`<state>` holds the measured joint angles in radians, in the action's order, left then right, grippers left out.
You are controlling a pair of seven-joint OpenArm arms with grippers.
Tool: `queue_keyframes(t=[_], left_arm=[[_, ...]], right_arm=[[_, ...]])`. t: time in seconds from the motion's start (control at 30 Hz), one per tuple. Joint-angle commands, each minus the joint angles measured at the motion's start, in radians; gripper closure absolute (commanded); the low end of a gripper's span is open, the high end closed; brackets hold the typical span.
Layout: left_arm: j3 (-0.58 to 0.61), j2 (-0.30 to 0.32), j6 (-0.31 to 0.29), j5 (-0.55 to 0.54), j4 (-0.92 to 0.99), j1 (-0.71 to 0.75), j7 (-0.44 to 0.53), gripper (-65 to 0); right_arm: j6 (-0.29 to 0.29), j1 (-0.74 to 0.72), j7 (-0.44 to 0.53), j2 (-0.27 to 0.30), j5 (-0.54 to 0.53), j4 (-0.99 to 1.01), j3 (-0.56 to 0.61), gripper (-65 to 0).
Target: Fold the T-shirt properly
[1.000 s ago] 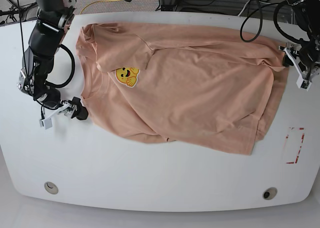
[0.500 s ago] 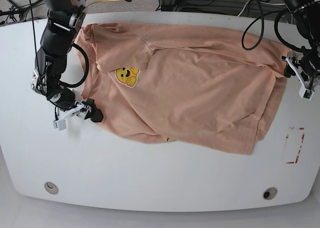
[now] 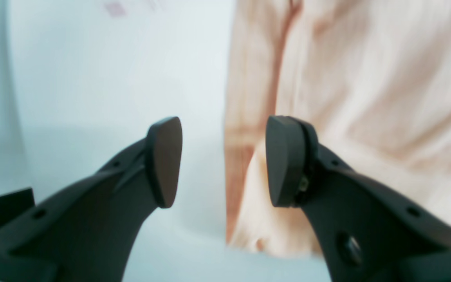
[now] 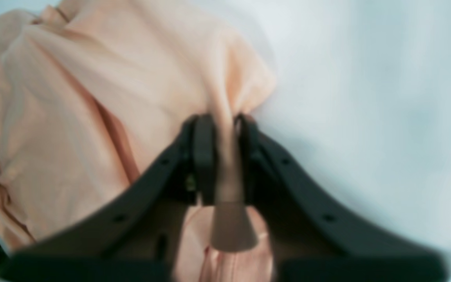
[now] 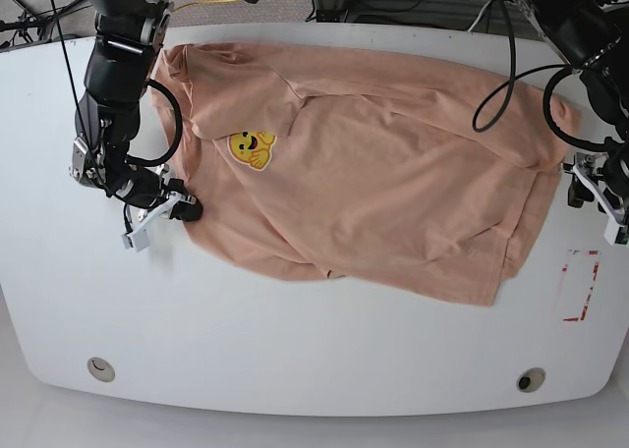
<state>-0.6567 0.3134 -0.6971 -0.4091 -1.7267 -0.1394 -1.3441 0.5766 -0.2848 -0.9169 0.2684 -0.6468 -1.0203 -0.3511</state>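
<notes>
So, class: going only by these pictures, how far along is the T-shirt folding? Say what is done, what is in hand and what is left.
Done: nothing is folded; the T-shirt lies spread and wrinkled on the white table, its yellow patch facing up. In hand: the right end effector is shut on a pinch of the shirt's edge, while the left end effector stands open beside the opposite edge, gripping nothing. Left: the left-side grasp and every fold.

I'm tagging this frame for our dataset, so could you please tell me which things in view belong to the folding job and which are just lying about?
Part of the job:
- T-shirt
- right end effector, shut on a fold of the shirt's edge
- left end effector, open beside the shirt's other edge

Just lying about:
- red-marked rectangle on the table
- yellow cable behind the table
</notes>
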Motion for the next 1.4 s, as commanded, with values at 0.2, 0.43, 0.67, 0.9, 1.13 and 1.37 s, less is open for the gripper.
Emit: queue_keyframes(t=[0.2, 0.43, 0.67, 0.9, 1.13, 1.37], left_arm=[[-0.058, 0.013, -0.001, -0.113, -0.009, -0.029, -0.045, -32.5], [-0.039, 0.008, -0.001, -0.092, 0.162, -0.093, 0.079, -32.5], [0.036, 0.011, -0.001, -0.090, 0.379, -0.151, 0.190, -32.5], [0.062, 0.054, -0.001, -0.113, 0.376, -0.076, 0.165, -32.5], [0.028, 0.080, -0.001, -0.133, 0.365, -0.035, 0.167, -32.5], [0.068, 0.059, -0.001, -0.129, 0.367, -0.076, 0.246, -32.5]], right_arm=[[0.007, -0.021, 0.014, 0.015, -0.017, -0.018, 0.001, 0.0], [0.007, -0.021, 0.014, 0.013, -0.017, -0.018, 0.002, 0.0], [0.009, -0.021, 0.014, 0.015, -0.017, -0.015, 0.002, 0.0], [0.009, -0.021, 0.014, 0.015, -0.017, -0.015, 0.002, 0.0], [0.010, -0.020, 0.014, 0.013, -0.017, -0.013, 0.002, -0.2], [0.012, -0.020, 0.014, 0.012, -0.017, -0.015, 0.002, 0.0]])
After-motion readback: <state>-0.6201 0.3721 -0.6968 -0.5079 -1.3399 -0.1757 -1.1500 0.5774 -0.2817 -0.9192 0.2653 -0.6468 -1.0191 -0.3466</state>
